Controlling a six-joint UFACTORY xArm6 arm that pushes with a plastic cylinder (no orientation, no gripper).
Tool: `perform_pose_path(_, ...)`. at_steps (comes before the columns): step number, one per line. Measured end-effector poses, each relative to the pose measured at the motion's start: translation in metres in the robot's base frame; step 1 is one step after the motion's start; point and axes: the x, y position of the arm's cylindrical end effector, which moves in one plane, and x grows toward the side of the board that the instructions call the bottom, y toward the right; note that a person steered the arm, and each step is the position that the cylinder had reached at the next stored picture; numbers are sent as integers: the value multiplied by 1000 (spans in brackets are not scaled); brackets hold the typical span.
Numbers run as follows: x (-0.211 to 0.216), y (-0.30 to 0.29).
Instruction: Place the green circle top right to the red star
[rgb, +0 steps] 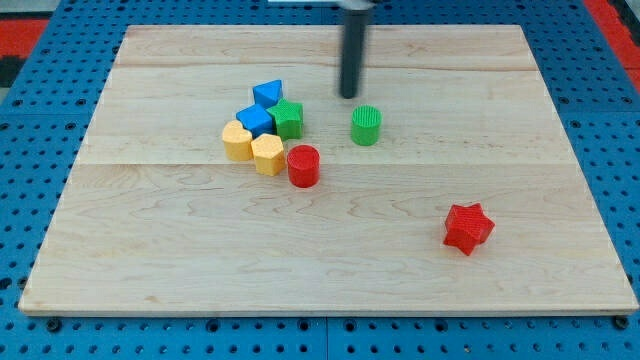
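My tip (349, 95) just above green circle (366, 125).

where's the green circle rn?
The green circle sits just above the board's centre, alone, right of the green star in the block cluster. My tip is just above-left of it; the red star lies far toward bottom right.
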Motion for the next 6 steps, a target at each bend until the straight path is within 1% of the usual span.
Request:
perform_pose_path(1, 51, 49)
perform_pose_path(2, 89, 68)
perform_pose_path(3, 100, 95)
perform_pose_path(4, 67, 108)
perform_pose_path(5, 121, 130)
perform_pose_path(6, 153, 149)
